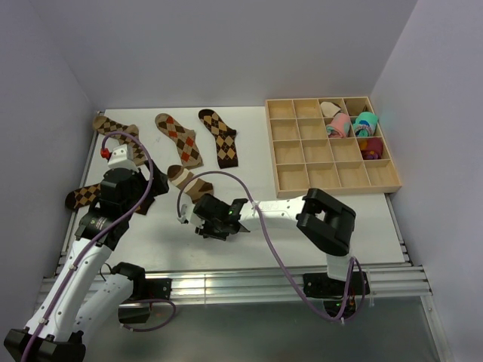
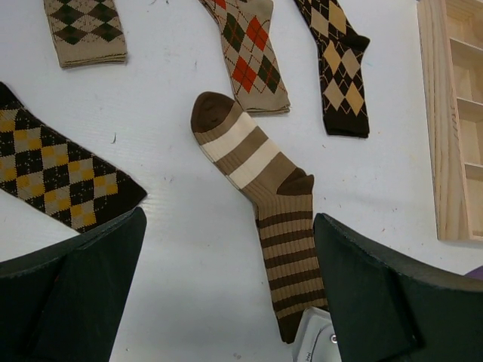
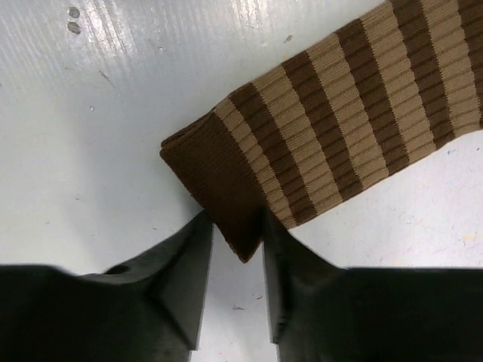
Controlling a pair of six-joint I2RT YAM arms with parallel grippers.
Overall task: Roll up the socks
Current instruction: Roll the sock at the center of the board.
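One striped sock (image 1: 185, 181) lay flat and unrolled near the middle of the white counter (image 1: 264, 234), its brown toe (image 2: 213, 111) toward 11 o'clock and its cuff (image 3: 219, 173) toward 5 o'clock. The right gripper (image 3: 234, 226) sat low at that cuff. A corner of the dark brown band lay between its jaws, and both fingers (image 3: 181, 271) touched the fabric's edges. Whether the pinch was firm I could not tell.

The left gripper (image 2: 229, 219) hung above the counter with its jaws fully released and nothing between them, looking down on the striped sock from the 9 o'clock side.

Three argyle pieces lay side by side from 11 to 12 o'clock in the top view, apart from one another: the tan-and-brown sock (image 1: 106, 123), the tan-and-red sock (image 1: 179, 139) and the dark brown sock (image 1: 219, 137). The dark-and-yellow sock (image 1: 83, 196) lay at 9 o'clock, partly hidden under the left arm.

At 2 o'clock stood a wooden compartment tray (image 1: 332, 177), with pink and teal rolled bundles (image 1: 347, 124) in its far right cells.
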